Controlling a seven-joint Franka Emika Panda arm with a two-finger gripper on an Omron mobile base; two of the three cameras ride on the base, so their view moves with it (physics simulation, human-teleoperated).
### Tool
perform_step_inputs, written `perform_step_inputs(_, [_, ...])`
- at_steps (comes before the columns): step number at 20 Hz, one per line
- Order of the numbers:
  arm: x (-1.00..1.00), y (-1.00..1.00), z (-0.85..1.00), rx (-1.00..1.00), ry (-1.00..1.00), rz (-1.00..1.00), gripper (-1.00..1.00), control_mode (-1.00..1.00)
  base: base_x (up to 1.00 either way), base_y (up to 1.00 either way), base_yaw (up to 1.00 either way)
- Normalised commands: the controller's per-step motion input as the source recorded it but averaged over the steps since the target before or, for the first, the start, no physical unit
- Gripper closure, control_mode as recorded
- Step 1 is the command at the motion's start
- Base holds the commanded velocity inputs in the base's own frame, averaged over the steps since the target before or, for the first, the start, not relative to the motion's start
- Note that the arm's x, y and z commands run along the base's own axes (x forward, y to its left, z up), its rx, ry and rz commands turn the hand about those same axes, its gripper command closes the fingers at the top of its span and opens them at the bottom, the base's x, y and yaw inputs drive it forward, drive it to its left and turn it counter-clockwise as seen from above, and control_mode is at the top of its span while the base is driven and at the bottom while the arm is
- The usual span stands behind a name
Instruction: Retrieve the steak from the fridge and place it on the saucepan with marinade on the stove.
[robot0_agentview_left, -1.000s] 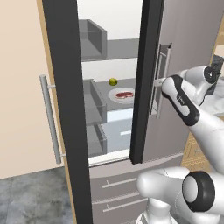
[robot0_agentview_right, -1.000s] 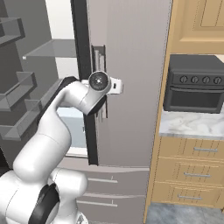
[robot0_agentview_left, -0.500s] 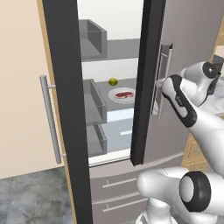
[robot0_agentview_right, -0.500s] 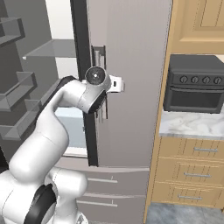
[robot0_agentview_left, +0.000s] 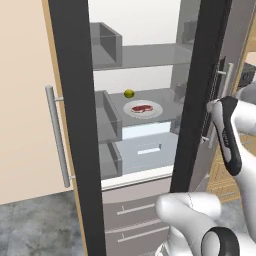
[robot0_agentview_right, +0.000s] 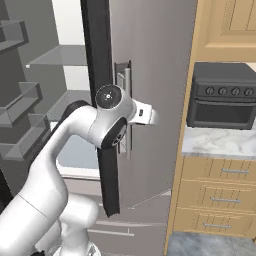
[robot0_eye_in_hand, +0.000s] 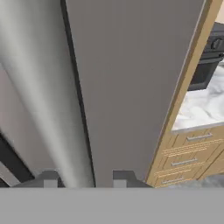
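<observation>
Jaws closing around the fridge door handle

In the hand view the gripper (robot0_eye_in_hand: 82, 177) has its jaws partly open, straddling the bar handle (robot0_eye_in_hand: 41, 100) of the fridge (robot0_agentview_left: 150, 125), narrower than a second ago. The steak (robot0_agentview_left: 141, 107) lies on a white plate (robot0_agentview_left: 155, 112) at centre of the left base view.

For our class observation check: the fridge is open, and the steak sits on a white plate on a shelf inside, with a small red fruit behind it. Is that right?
Not quite. The fruit is yellow-green, not red, as the left base view shows. The rest stands: the fridge is open, and the steak sits on the white plate on a shelf inside.
</observation>
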Motion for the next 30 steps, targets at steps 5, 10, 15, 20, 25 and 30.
perform_step_inputs(5, [-0.99,-1.00,-0.45,0.01,-0.04,-0.17,1.00,-1.00,0.00,0.00,0.00])
perform_step_inputs(10, [-0.71,-0.84,0.60,0.16,-0.18,-0.10,-1.00,-1.00,0.00,0.00,0.00])
perform_step_inputs(15, [-0.87,-0.35,1.00,0.13,-0.26,-0.09,-1.00,-1.00,0.00,0.00,0.00])
perform_step_inputs(20, [-0.94,0.01,0.94,0.06,-0.28,-0.12,-1.00,-1.00,0.00,0.00,0.00])
perform_step_inputs(25, [-0.58,0.82,0.28,-0.04,-0.38,-0.16,-1.00,-1.00,0.00,0.00,0.00])
perform_step_inputs(30, [-0.31,1.00,0.00,-0.07,-0.35,-0.13,-1.00,-1.00,0.00,0.00,0.00])
